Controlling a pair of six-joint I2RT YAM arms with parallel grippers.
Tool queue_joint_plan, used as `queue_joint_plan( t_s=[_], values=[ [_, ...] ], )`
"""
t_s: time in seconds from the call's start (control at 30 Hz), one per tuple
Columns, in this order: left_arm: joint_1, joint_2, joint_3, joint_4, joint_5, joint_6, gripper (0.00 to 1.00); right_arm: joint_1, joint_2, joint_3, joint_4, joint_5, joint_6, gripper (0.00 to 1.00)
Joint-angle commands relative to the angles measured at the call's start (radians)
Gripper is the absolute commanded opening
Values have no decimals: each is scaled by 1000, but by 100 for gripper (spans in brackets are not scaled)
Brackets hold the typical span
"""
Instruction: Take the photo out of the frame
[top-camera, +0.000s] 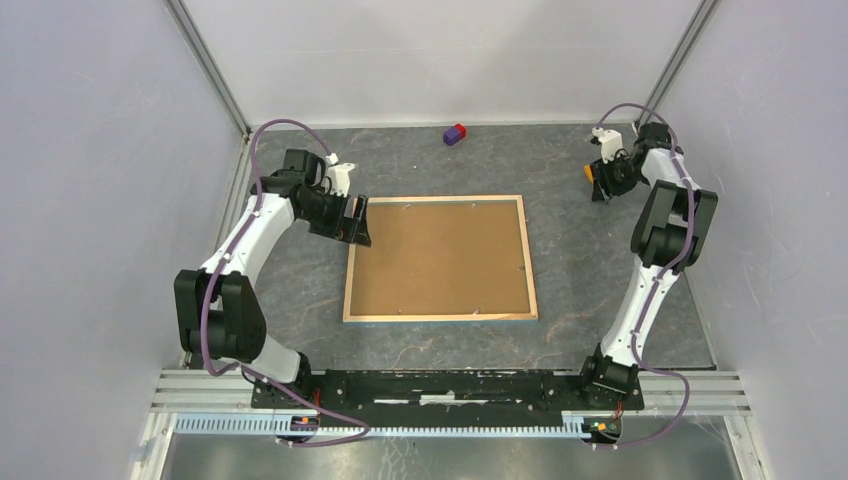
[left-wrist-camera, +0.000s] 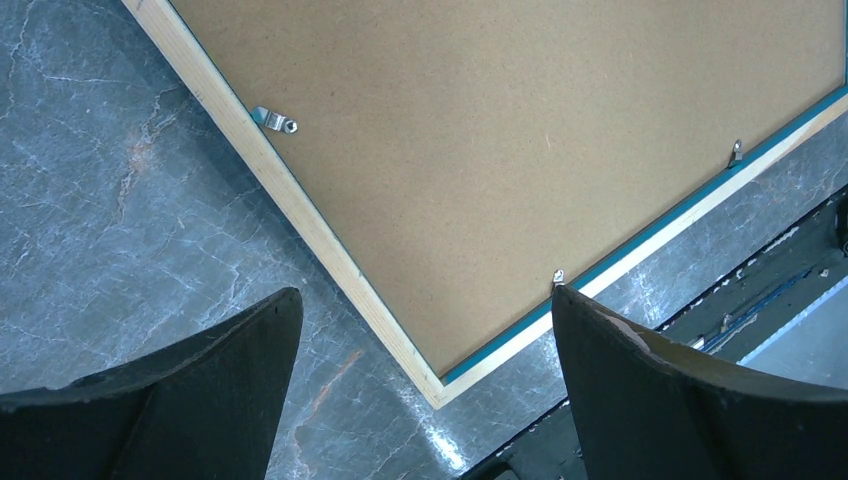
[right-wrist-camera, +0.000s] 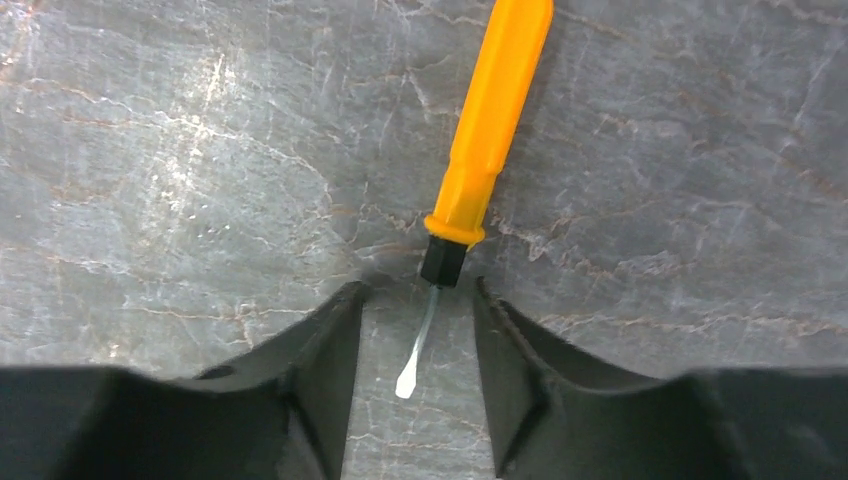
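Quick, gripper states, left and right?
Left gripper: open wide, empty, over a corner of the blue-edged frame with brown fibreboard back.
Right gripper: open, jaws either side of the metal blade of the orange-handled screwdriver, not gripping it.

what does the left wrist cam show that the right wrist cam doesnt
Only the left wrist view: the frame lying back-up, one corner of its brown board and light wood rim, with small metal tabs near the edges. The left gripper is wide open over that corner.
Only the right wrist view: an orange-handled screwdriver lying flat, its blade between the parted fingers of the right gripper, untouched.
Both: the grey marbled table and a pair of dark fingers at the bottom. The photo shows in neither.
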Motion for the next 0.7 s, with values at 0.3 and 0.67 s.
queue_joint_plan(
  t_s=[0.3, 0.67],
  values=[
    [4, -32, 89, -32, -45, -30, 100, -2, 2, 6, -32, -20, -8, 0],
    [8, -219, 164, 77, -104, -94, 100, 35, -305, -81, -89, -225, -20, 0]
  ],
)
